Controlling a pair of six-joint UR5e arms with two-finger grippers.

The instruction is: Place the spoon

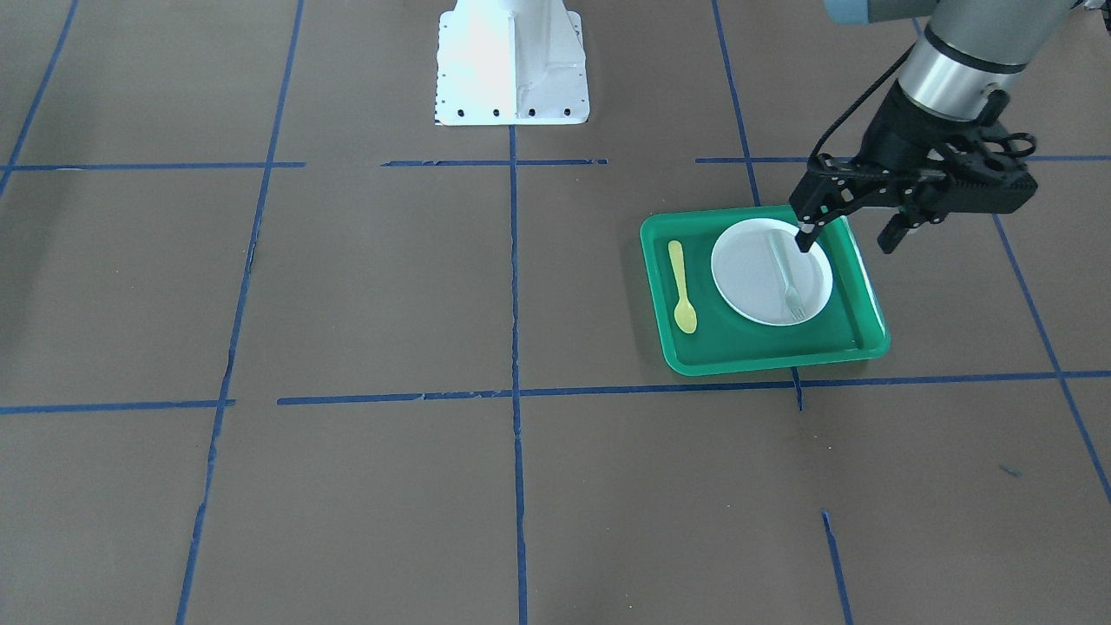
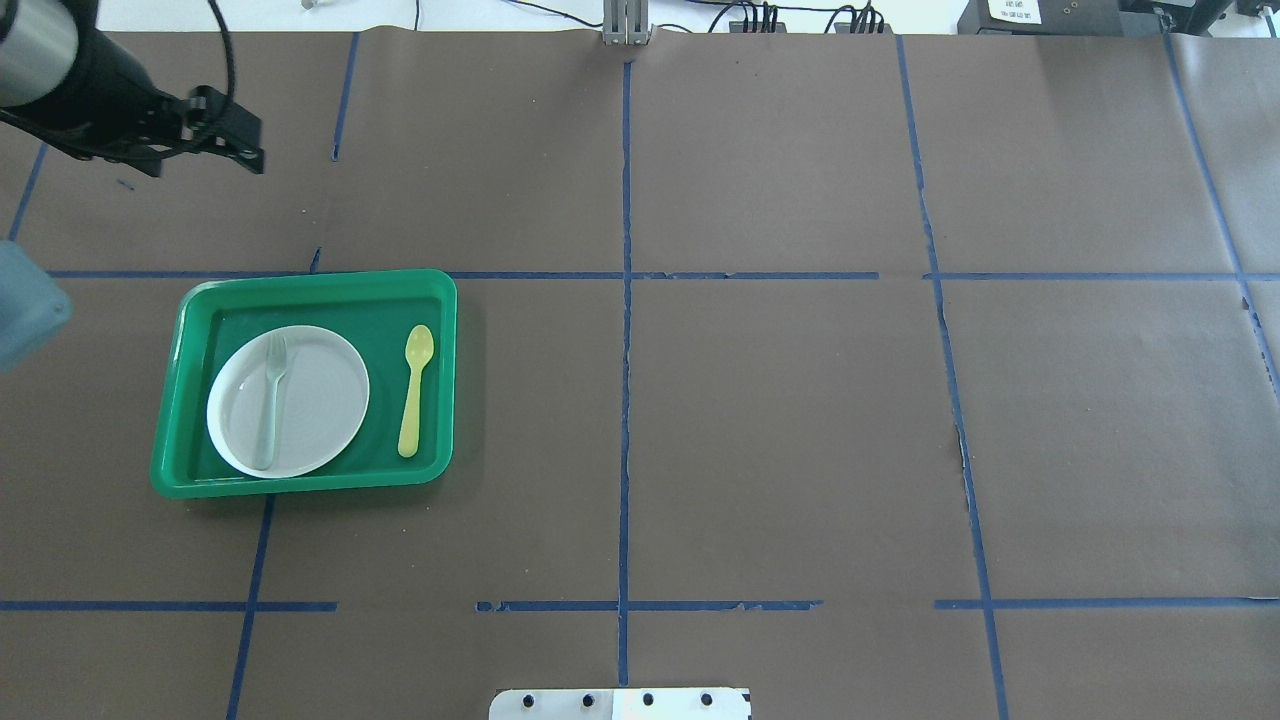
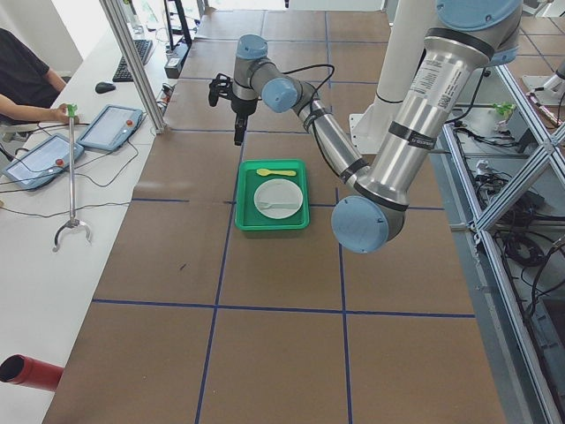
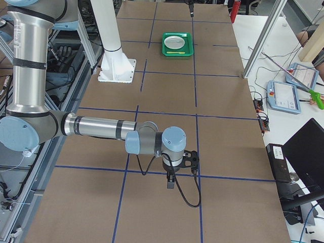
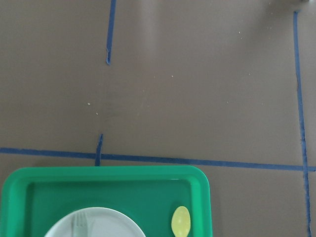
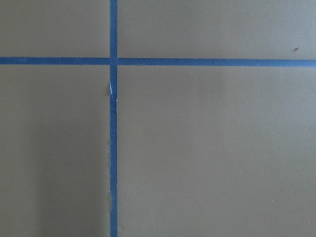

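Spoon (image 1: 682, 286) lies flat along tray (image 1: 764, 361) right edge beside plate (image 1: 745, 279), looks placed, so my left pincer (image 1: 849, 236) hangs open, empty, above tray's far edge.

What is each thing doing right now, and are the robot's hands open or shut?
tray: flat, right way up.
plate: sitting in the tray.
fork: lying on the plate.
spoon: lying in the tray beside the plate, not held.
left gripper: open, empty.
right gripper: open.

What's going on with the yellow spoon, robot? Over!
Left pincer open, empty, raised beyond green tray. Right pincer far off, open. Spoon flat in tray, beside plate. Nothing blocking it.
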